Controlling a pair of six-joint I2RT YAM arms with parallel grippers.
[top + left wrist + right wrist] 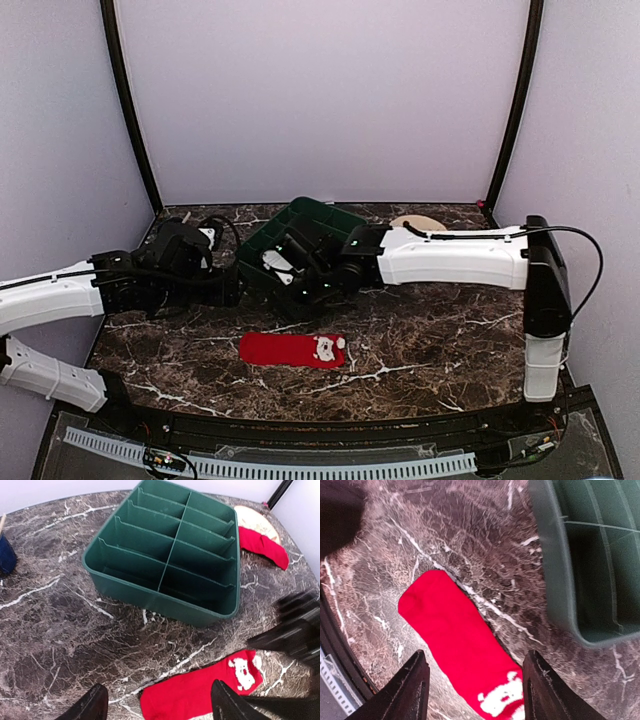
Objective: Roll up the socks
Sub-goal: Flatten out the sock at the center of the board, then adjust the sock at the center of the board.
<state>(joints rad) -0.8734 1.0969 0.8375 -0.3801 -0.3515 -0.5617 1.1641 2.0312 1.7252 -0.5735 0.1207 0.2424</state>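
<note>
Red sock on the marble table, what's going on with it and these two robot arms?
Two robot arms are working on rolling socks. A bright red fabric sock with a white figure lies flat and unrolled on the dark marble table, in front of the green divided plastic tray. The left gripper and the right gripper both hover over it with jaws open, holding nothing. A second red sock lies beside the tray, untouched.

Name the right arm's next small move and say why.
Probably lower the right gripper and pinch the sock near its plain end: the jaws stand open above it, holding nothing, and the sock lies flat and unrolled on the table.
</note>
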